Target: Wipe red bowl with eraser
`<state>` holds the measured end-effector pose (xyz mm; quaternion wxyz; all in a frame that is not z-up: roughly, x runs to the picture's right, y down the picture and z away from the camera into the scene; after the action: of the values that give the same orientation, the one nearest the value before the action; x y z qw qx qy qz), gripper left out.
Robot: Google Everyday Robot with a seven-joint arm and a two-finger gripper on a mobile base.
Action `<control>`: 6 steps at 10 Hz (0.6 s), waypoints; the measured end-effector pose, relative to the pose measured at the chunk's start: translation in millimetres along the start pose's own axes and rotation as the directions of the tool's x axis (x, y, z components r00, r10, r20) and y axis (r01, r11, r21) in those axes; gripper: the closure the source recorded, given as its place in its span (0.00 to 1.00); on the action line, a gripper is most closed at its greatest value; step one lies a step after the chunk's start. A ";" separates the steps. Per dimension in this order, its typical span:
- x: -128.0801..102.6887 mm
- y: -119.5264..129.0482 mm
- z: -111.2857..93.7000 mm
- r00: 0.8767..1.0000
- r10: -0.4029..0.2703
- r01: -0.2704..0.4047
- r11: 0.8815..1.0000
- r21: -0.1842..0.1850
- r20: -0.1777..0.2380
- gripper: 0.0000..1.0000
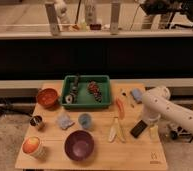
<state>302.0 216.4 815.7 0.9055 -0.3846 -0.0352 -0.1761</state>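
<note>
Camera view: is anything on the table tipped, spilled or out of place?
Nothing stands out. The red bowl and purple bowl sit upright, no spill shows on the table, and the gripper is right by the eraser, toward the right of the view.

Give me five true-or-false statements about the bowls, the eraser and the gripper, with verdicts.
1. The red bowl sits left of the green tray. True.
2. The eraser lies inside the red bowl. False: it lies on the table, at the right side, far from that bowl.
3. The gripper is right by the eraser. True.
4. The purple bowl stands in the green tray. False: it stands on the table near the front edge.
5. The red bowl is the larger bowl. False: the purple one is larger.
</note>
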 end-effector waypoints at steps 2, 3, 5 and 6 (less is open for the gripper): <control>1.1 1.0 1.4 1.000 -0.006 0.006 1.000 -0.002 -0.003 0.20; 1.7 1.6 2.1 1.000 -0.012 0.012 1.000 -0.003 -0.005 0.20; 2.1 2.3 2.1 1.000 -0.018 0.018 1.000 -0.004 -0.009 0.20; 2.3 2.5 1.8 1.000 -0.020 0.020 1.000 -0.004 -0.010 0.20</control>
<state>305.2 218.7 815.7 0.9030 -0.3851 -0.0340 -0.1872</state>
